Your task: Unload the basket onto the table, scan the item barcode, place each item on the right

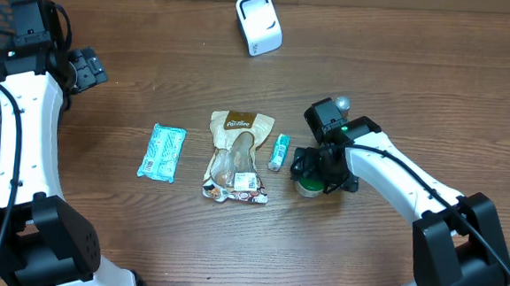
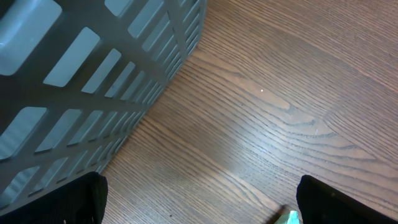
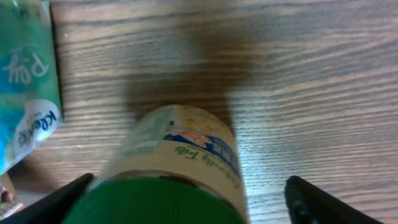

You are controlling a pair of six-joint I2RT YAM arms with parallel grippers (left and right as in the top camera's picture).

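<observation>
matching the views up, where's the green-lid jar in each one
overhead: jar right of centre, under the right arm.
left wrist: not in it.
right wrist: jar bottom centre, green lid nearest.
landmark: teal tube, just left of the jar overhead, upper left in right wrist.

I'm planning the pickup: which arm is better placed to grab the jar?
Right. Its open end effector straddles the jar; the left end effector is far off beside the basket.

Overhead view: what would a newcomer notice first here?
The right gripper hangs over a green-lidded jar right of centre, fingers either side. A brown snack pouch lies mid-table, with a white barcode scanner standing at the far edge.
</observation>
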